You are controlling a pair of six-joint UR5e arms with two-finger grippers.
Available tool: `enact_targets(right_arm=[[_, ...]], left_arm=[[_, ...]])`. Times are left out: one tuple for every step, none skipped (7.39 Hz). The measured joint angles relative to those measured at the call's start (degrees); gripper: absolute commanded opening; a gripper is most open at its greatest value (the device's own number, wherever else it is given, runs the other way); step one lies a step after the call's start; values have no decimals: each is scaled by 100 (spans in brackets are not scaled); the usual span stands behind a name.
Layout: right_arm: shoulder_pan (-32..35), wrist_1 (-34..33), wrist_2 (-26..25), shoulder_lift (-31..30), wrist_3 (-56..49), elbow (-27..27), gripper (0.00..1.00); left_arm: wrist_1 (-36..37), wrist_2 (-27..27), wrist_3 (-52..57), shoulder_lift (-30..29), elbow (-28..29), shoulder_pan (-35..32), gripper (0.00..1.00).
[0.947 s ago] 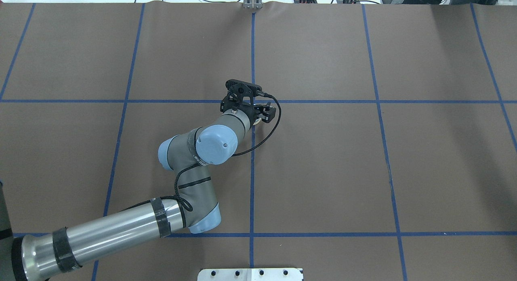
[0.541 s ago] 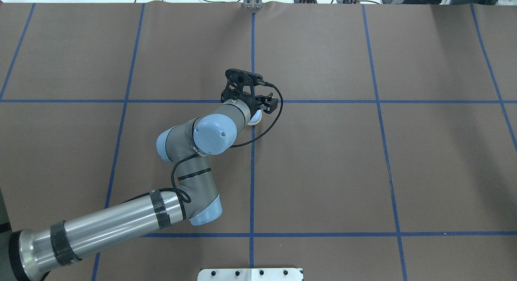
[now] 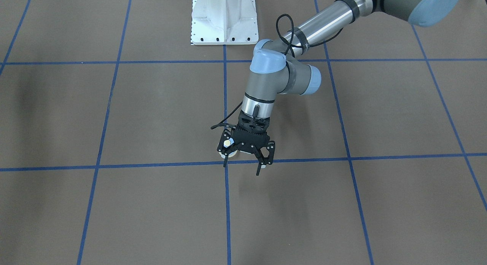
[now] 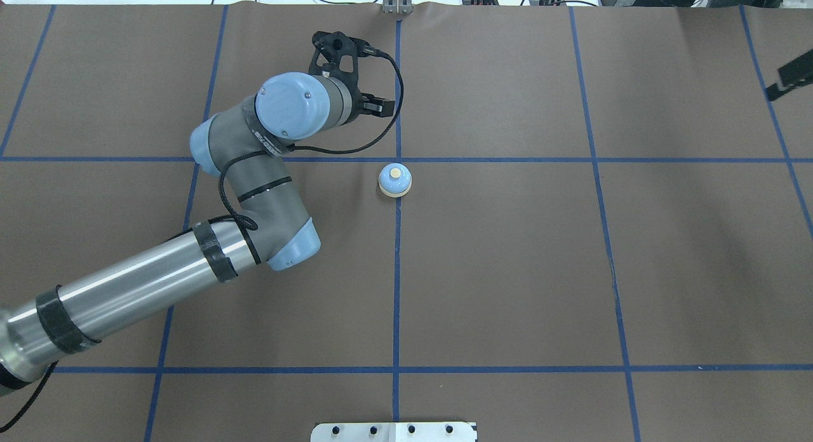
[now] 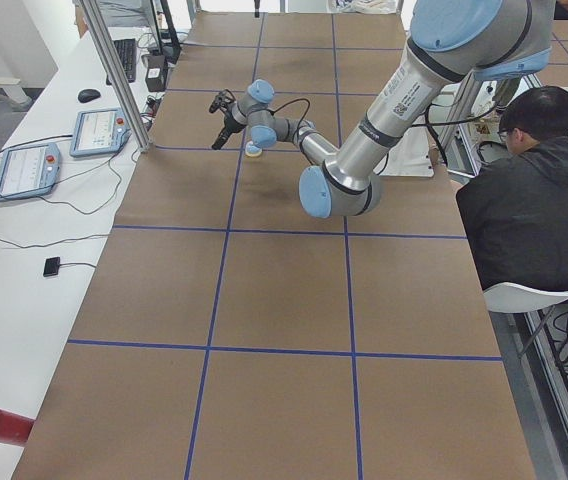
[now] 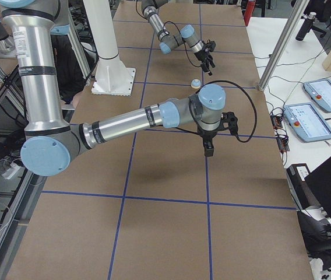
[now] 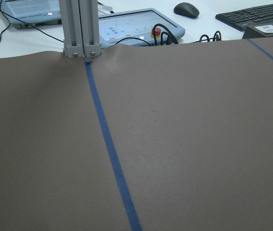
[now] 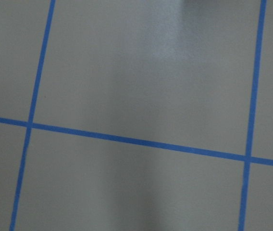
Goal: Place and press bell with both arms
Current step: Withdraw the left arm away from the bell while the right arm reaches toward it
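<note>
The light-blue bell point(image 4: 395, 179) with its cream button stands upright on the brown table, on the centre tape line. It also shows in the side views point(image 5: 254, 150) point(image 6: 196, 83). In the overhead view my left gripper point(image 4: 375, 105) is up and apart from the bell, toward the far edge. In the front-facing view the left gripper point(image 3: 243, 166) is open and empty, close over the bell point(image 3: 227, 143). My right gripper point(image 6: 207, 150) hangs over the table, far from the bell. Only a black piece of it shows at the overhead view's right edge point(image 4: 789, 81), so I cannot tell its state.
The white pedestal base point(image 3: 224, 17) stands at the robot's edge. An aluminium post point(image 4: 397, 0) rises at the far edge, with control tablets point(image 7: 136, 24) and cables behind it. A seated operator point(image 5: 529, 190) is beside the table.
My left gripper has moved up-left toward the far edge. The bell now stands uncovered. A black piece of the right gripper has come in at the right edge.
</note>
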Motion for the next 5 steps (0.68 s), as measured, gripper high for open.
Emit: enact_targets(right_arm=[[-522,-1,-197,518,856,-104,99],[-977,4,-397,991,1533,-221,98],[-1348,16,-569,1377,2084,-336,90],[-1662,28,-669,1734,2601,-476,77],[-1951,36,-760,2108,3024,-669,59]], left_arm=[[470,-414,263,155,-269,-310,100],[724,-800,558,419,-556,-596,100],[834,-1185,839,751,-821,-880,100],[879,-1562,1125,1128,-1060,-1165,100],[939,-1903,1464,1505,-1253,-1443,100]])
